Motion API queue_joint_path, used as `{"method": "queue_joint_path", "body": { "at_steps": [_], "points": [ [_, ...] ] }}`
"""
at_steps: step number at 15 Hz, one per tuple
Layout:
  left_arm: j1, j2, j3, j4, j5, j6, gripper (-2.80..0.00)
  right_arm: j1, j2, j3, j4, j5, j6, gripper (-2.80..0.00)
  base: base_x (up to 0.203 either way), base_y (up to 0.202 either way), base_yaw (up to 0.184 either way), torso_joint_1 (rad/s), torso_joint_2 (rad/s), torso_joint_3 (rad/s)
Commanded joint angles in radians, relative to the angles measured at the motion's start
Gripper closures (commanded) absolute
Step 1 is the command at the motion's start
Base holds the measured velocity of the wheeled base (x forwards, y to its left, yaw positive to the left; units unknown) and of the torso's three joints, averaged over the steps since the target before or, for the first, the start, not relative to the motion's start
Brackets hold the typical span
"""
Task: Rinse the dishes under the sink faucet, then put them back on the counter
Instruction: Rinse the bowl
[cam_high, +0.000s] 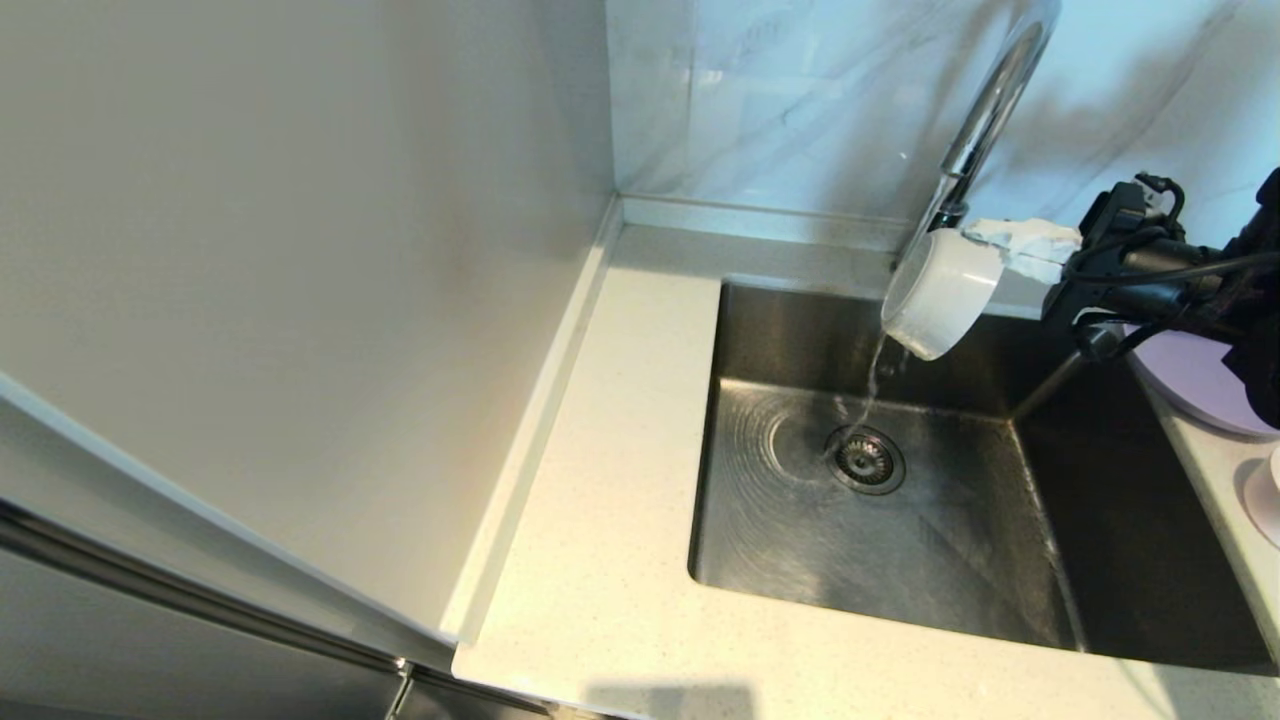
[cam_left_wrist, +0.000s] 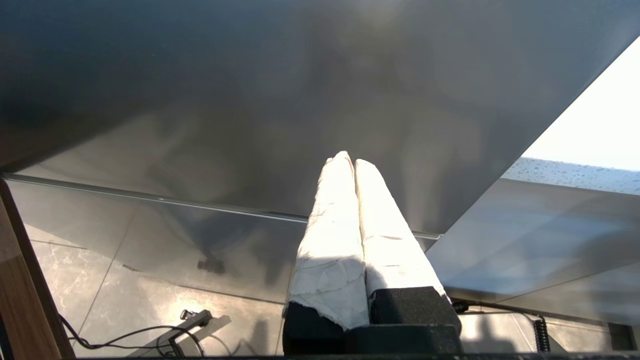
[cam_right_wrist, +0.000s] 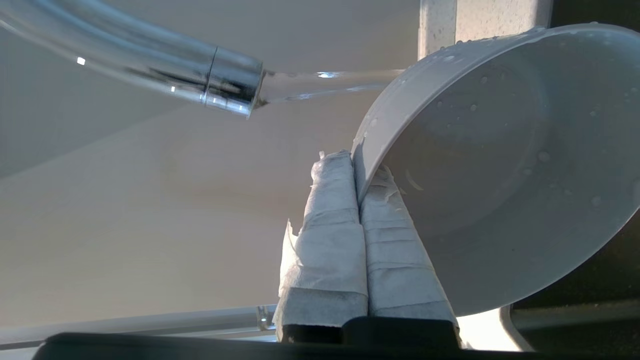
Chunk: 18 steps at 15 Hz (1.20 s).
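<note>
My right gripper (cam_high: 985, 240) is shut on the rim of the pale pink-white bowl (cam_high: 940, 292), holding it tilted on its side under the chrome faucet (cam_high: 985, 115) over the steel sink (cam_high: 780, 520). In the right wrist view the taped fingers (cam_right_wrist: 332, 200) pinch the bowl (cam_right_wrist: 500, 165) at its rim while water (cam_right_wrist: 325, 82) runs from the faucet spout (cam_right_wrist: 232, 90) onto its outer wall. Water falls from the bowl toward the drain strainer (cam_high: 866, 459). The lilac plate (cam_high: 1195, 380) lies on the counter (cam_high: 1215, 470) at the right. My left gripper (cam_left_wrist: 348, 161) is shut and empty, parked low beside a cabinet, out of the head view.
A wide stretch of cream counter (cam_high: 610, 480) lies left of the sink, bounded by a tall pale panel (cam_high: 300, 300). Marble-veined wall tiles (cam_high: 780, 100) stand behind the faucet. A round whitish object (cam_high: 1265, 495) sits at the right edge, partly cut off.
</note>
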Motion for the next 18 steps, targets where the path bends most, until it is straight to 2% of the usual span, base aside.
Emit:
{"method": "queue_joint_path", "body": {
  "at_steps": [1,18],
  "points": [
    [0.000,0.000,0.000,0.000,0.001,0.000,0.00,0.002,0.022,-0.021,-0.005,0.006,0.008,0.00,0.000,0.000,0.000,0.000,0.00,0.000],
    [0.000,0.000,0.000,0.000,-0.001,0.000,0.00,0.002,0.100,-0.144,0.016,0.000,0.005,0.00,0.000,0.000,0.000,0.000,0.00,0.000]
  ]
}}
